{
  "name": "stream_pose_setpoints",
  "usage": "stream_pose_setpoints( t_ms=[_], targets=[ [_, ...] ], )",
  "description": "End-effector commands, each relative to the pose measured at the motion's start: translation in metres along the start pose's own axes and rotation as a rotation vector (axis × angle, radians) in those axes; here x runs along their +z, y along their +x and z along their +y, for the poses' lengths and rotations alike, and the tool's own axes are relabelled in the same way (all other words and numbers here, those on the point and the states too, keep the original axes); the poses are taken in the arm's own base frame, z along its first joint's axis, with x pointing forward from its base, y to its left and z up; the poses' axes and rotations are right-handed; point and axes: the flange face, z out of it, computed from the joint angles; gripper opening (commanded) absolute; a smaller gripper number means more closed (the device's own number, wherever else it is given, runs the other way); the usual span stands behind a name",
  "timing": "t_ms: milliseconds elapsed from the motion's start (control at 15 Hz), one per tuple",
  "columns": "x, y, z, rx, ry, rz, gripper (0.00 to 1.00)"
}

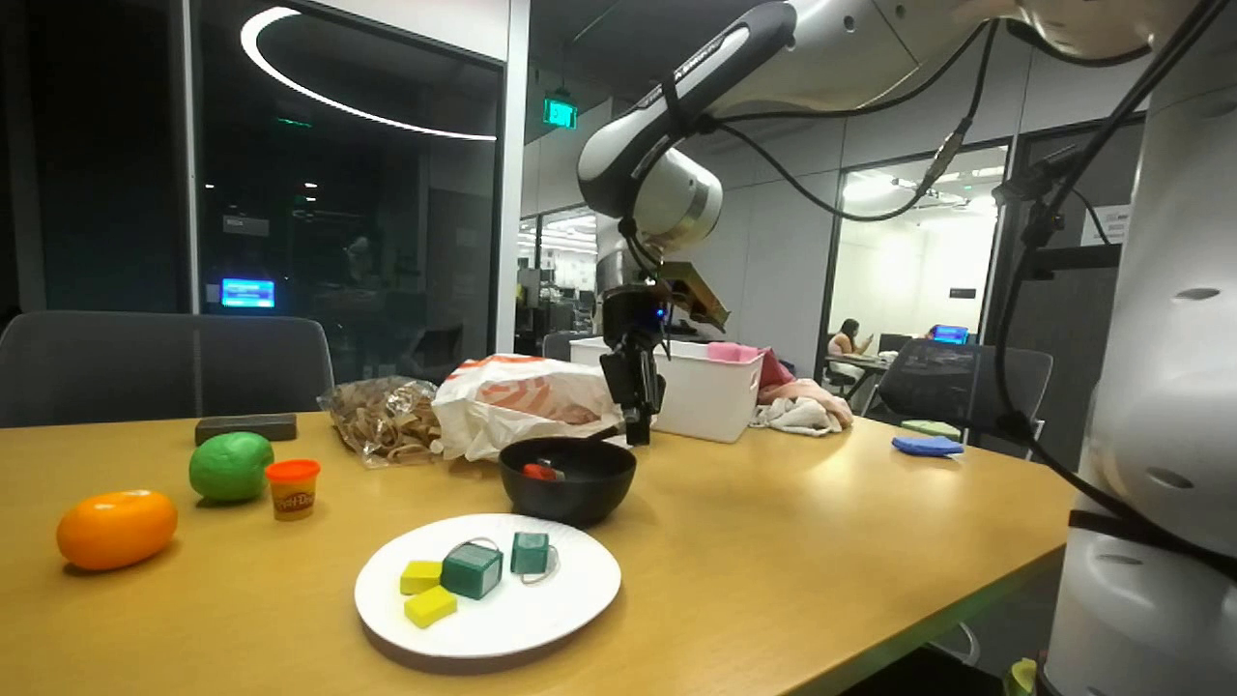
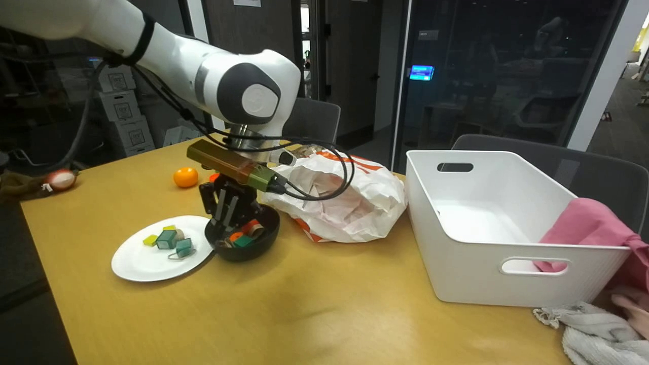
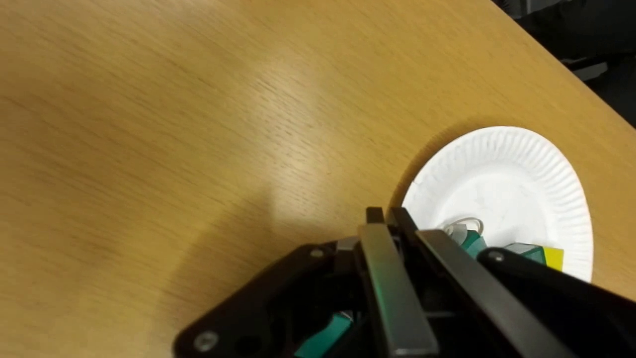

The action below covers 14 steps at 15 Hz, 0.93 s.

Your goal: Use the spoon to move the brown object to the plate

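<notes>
The white plate [image 1: 527, 633] lies beside the dark bowl [image 1: 570, 498] and holds green and yellow blocks. It also shows in the wrist view [image 3: 526, 159]. The bowl holds red, orange and green pieces and a brownish piece [image 2: 257, 231] in an exterior view. My gripper [image 1: 639, 435] points down at the bowl's rim. Its fingers [image 3: 387, 215] are nearly together in the wrist view, with a thin gap. The spoon's dark handle [image 1: 604, 434] runs from the fingers to the bowl's rim, and the gripper appears shut on it. The spoon's head is hidden in the bowl.
A crumpled white bag [image 2: 350, 203] lies behind the bowl. A white bin [image 2: 471, 274] with pink cloth stands beside it. An orange fruit [image 1: 118, 530], a green round object [image 1: 230, 467], a Play-Doh tub [image 1: 293, 491] and a clear bag of brown strips [image 1: 387, 420] are on the table.
</notes>
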Motion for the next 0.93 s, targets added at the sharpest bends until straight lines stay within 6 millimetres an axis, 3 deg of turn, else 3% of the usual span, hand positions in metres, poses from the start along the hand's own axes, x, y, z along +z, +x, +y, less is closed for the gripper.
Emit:
stream_pose_setpoints(
  t_ms=[0,200,867],
  targets=[
    [-0.025,-0.014,-0.016,-0.062,-0.074,0.059,0.09],
    [-0.027,-0.009,-0.015,-0.059,-0.152,0.068,0.09],
    [0.005,0.015,0.002,-0.036,-0.41,-0.008,0.09]
  ],
)
